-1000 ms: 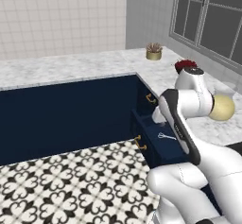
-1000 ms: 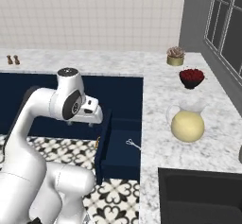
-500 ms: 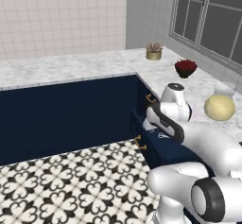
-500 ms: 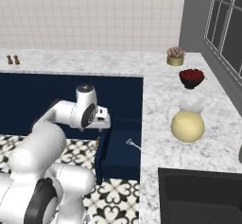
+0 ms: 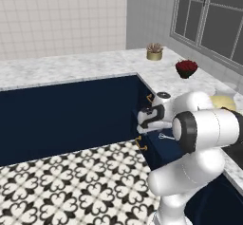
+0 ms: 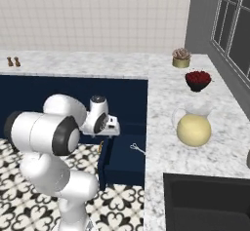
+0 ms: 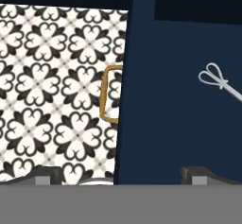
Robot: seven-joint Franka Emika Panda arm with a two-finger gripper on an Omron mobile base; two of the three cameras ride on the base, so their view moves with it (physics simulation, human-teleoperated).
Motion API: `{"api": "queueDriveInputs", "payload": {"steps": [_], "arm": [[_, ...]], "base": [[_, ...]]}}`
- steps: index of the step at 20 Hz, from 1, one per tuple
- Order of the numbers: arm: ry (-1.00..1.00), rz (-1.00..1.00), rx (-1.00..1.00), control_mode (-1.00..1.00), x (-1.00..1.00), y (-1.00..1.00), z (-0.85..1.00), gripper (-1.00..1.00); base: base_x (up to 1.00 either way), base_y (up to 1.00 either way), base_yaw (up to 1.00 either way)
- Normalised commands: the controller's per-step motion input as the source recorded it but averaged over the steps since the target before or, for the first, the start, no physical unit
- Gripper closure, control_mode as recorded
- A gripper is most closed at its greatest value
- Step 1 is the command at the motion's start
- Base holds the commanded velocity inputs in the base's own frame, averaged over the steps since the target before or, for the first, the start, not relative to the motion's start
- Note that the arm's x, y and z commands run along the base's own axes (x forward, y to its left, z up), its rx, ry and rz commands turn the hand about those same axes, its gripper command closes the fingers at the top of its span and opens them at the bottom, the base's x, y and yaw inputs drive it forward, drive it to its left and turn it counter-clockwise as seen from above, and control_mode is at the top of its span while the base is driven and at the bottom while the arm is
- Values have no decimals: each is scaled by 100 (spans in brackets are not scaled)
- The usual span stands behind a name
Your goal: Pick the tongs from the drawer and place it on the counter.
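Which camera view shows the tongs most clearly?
The hand view: the tongs lie bright against the dark floor of the open drawer, with their looped end plain to see. In the left base view and the right base view they are only a small pale sliver.

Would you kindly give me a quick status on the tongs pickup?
Gripper open, empty, above the drawer front edge. Tongs lying inside the open drawer, untouched, off to one side. Nothing between them.
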Motion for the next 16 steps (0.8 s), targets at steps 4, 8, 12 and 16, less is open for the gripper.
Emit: {"api": "queueDriveInputs", "payload": {"steps": [4,8,12,16], "arm": [[0,0,0,-100,77,-3,-68,-100],[1,0,0,-100,51,0,-79,-100],[3,3,-2,-100,-10,79,-100,-100],[9,7,-8,-100,-24,100,-100,-100]], "base": [[0,0,0],[0,0,0],[0,0,0],[0,0,0]]}}
